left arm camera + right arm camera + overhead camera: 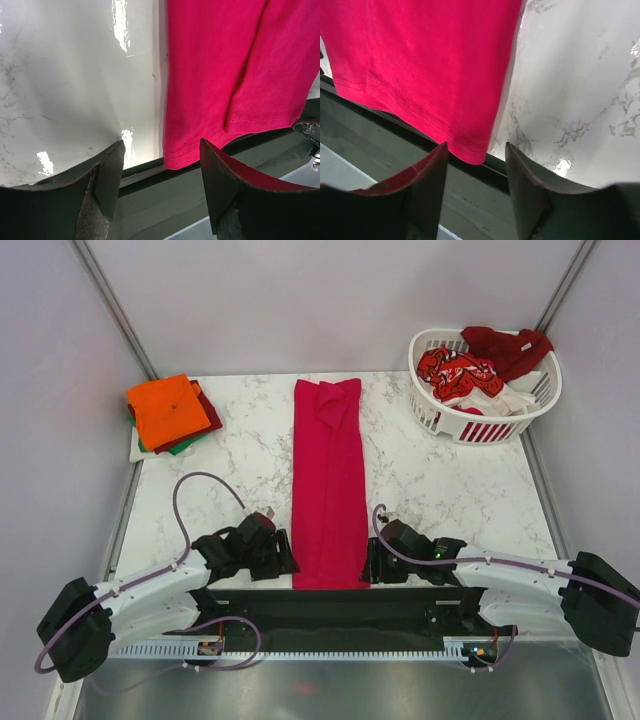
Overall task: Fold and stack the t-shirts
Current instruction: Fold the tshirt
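Figure: near-hem approach on the magenta t-shirt (328, 485), 3 views.

The garment lay on the marble surface (450, 480) as 1 long narrow strip running near to far, sleeves turned in at the far end. Its hem reached the near edge, just over the dark rail (330, 602). I judged this layout was meant to let both arms take the hem at once and carry it toward the far end for the next fold.

The left gripper (283, 552) sat just beside the hem's left corner and the right gripper (372, 560) just beside its right corner. Both were low at the near edge.

The overhead view alone showed the wider scene. The folded stack (168, 412), orange on top, rested at the far left, where this t-shirt presumably belonged. The white basket (440, 415) at the far right held the unfolded t-shirts (470, 365).

That view could not show me how the fingers stood. The 2 wrist views did: each gripper was spread wide and held nothing. In each, 1 hem corner appeared in the gap between the 2 fingers, and cloth and fingers looked apart. The wrist views also showed the stitched hem lying flat with 1 soft crease, and the corners hanging slightly past the edge. I took that overhang as useful room for a lower finger to slip under.
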`<state>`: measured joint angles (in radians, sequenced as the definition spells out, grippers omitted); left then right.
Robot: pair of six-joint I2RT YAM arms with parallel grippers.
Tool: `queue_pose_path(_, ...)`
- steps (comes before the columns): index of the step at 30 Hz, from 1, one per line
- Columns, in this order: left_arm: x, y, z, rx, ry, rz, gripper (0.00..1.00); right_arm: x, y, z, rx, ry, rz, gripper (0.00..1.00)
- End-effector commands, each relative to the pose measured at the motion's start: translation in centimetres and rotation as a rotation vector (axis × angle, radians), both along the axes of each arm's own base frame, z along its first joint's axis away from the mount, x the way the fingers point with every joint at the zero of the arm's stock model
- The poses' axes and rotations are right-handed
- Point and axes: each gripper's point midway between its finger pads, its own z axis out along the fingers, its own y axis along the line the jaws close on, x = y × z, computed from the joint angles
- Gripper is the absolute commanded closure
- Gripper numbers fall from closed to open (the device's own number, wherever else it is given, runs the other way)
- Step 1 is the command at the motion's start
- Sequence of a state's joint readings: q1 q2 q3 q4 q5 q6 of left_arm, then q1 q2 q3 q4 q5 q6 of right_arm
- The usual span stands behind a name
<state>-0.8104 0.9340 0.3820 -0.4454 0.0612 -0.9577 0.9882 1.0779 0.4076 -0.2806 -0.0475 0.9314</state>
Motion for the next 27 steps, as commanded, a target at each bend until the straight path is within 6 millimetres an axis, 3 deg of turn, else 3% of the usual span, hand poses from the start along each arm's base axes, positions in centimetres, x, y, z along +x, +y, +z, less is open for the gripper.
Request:
queue_pose_path(1, 0.6, -0.4, 0.0, -0.03, -0.018, 0.068, 0.32, 0.7, 0.3, -0.4, 0.004, -0.02, -0.065, 0.47)
queue_pose_path(13, -0.4, -0.6, -0.7, -0.026, 0.005, 0.048, 0.41, 0.5, -0.2, -2.0, -0.01, -0.011, -0.084, 0.96)
queue_pose_path(24, -2.0, -1.3, -1.9, 0.0, 0.031, 0.034, 0.43, 0.2, -0.4, -2.8, -0.024, 0.006, -0.078, 1.0)
queue_pose_path(27, -1.9, -1.5, -2.3, 0.015, 0.034, 0.032, 0.57, 0.1, -0.6, -2.9, -0.026, 0.005, -0.079, 1.0)
